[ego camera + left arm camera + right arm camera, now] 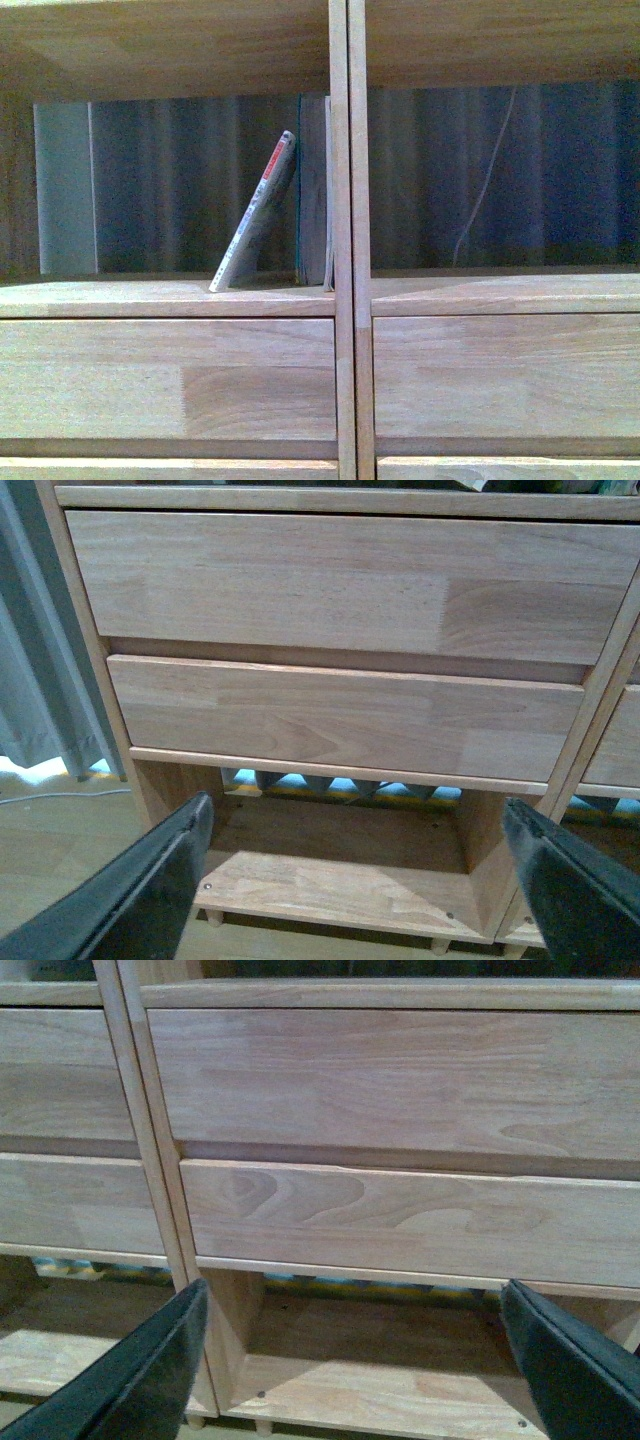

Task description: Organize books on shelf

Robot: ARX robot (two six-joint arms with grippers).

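Note:
In the front view a thin paperback [256,215] with a white spine and red marks leans to the right against a taller teal book [313,190]. The teal book stands upright against the central divider [349,240] of the light-wood shelf [170,298]. Both are in the left compartment. Neither gripper shows in the front view. My left gripper [355,880] is open and empty, low before the left drawer fronts [340,585]. My right gripper [355,1360] is open and empty, low before the right drawer fronts [400,1080].
Grey curtains [180,180] hang behind the open-backed compartments, with a thin cord [485,190] behind the right one. The left wrist view shows a curtain [40,670] and floor beside the shelf, and an open bottom compartment [330,880].

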